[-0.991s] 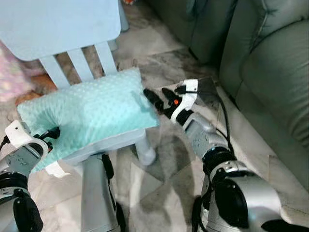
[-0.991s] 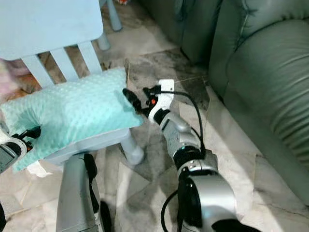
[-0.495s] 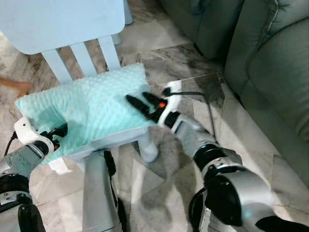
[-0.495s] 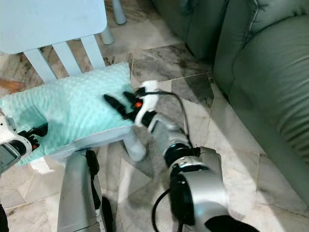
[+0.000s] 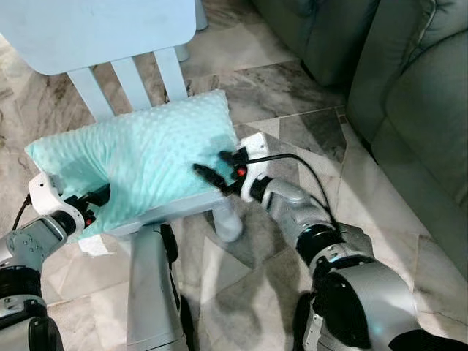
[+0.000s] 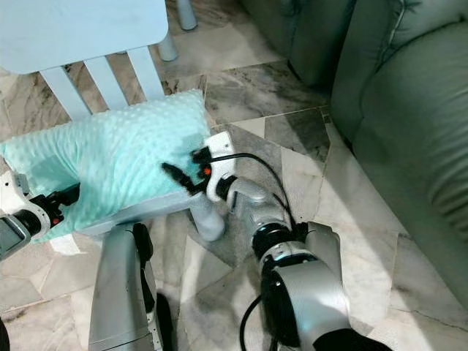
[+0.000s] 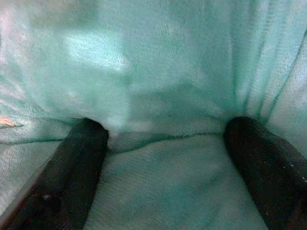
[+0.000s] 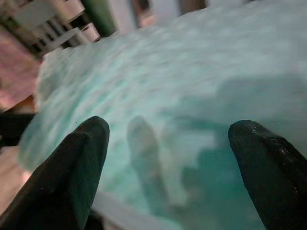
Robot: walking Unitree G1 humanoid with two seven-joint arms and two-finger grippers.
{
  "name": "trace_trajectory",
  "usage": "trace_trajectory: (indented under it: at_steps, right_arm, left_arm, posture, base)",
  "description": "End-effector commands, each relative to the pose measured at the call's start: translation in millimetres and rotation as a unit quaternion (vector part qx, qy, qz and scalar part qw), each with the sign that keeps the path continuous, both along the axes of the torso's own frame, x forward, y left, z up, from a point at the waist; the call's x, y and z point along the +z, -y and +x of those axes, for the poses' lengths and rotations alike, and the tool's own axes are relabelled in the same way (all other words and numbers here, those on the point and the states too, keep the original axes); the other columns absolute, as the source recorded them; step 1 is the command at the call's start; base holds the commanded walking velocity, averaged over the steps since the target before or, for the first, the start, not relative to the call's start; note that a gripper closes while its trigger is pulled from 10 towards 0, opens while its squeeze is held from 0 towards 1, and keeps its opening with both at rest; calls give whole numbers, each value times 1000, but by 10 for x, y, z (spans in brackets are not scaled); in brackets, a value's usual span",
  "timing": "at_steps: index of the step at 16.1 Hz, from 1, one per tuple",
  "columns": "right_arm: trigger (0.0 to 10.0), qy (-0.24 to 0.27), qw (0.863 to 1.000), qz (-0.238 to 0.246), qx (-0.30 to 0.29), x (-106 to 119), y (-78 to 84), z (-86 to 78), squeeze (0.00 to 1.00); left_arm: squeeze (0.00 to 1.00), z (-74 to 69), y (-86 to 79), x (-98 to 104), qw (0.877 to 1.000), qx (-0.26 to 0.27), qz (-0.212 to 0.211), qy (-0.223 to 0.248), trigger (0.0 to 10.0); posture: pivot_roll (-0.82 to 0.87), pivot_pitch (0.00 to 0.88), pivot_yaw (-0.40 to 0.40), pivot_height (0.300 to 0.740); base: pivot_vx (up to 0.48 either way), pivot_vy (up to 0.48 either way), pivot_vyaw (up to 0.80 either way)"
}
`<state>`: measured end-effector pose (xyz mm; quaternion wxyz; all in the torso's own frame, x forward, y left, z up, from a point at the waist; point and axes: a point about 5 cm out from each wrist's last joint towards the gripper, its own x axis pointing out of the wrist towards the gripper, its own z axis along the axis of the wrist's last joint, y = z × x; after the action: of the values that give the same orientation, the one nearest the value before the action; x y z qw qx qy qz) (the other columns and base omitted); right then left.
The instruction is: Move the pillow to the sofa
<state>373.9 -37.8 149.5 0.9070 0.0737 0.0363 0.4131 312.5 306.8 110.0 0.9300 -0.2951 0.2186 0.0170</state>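
Marble floor (image 5: pixel 248 292) lies nearest, under a pale blue chair (image 5: pixel 139 40). The left gripper (image 5: pixel 99 197) presses spread fingers against the mint pillow (image 5: pixel 146 153) on its seat, while the right gripper's hover just off it. Beyond stands the green sofa (image 5: pixel 409 80).

A home living room; a grey-green leather sofa (image 5: pixel 417 80) with plump cushions fills the right side; the floor (image 5: pixel 256 80) is veined marble tile in grey and cream; a small pale-blue wooden chair (image 5: pixel 110 44) with a slatted back carries a soft mint pillow (image 5: pixel 139 153).
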Motion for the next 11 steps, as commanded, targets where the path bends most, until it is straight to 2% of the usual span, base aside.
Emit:
trace_trajectory:
  at_steps: [1, 4, 7, 8, 9, 10, 11]
  right_arm:
    - [10000, 7, 1000, 15, -15, 100, 17, 51, 0]
    - [10000, 49, 996, 31, -69, 362, 250, 196, 0]
    - [10000, 46, 991, 14, -124, 346, 518, 253, 0]
    - [10000, 38, 991, 3, -131, 294, 580, 250, 1000]
    - [10000, 40, 990, 0, -133, 289, 592, 250, 1000]
    - [10000, 77, 987, -37, -136, 334, 583, 255, 1000]
    - [10000, 130, 976, -74, -157, 437, 584, 273, 1000]
  left_arm:
    - [0, -82, -18, -90, 1000, -2, 1, -25, 10000]
    - [0, -112, -56, -80, 1000, 2, 7, -25, 10000]
    - [0, -126, -36, -96, 1000, -3, 11, -26, 10000]
    - [0, -125, -23, -98, 1000, -3, 10, -25, 10000]
    - [0, -124, -12, -97, 1000, -5, 10, -24, 10000]
    - [0, -122, -11, -89, 1000, -6, 18, -17, 10000]
    - [0, -116, -31, -76, 1000, 7, 23, -8, 10000]
  posture:
    - [141, 294, 77, 392]
    - [139, 300, 77, 392]
    - [138, 298, 75, 392]
    - [141, 297, 73, 392]
    - [144, 297, 72, 392]
    - [146, 293, 68, 392]
    - [146, 290, 65, 392]
  base:
    - [0, 0, 0]
    - [0, 0, 0]
    - [0, 0, 0]
    - [0, 0, 0]
    - [0, 0, 0]
    - [0, 0, 0]
    - [0, 0, 0]
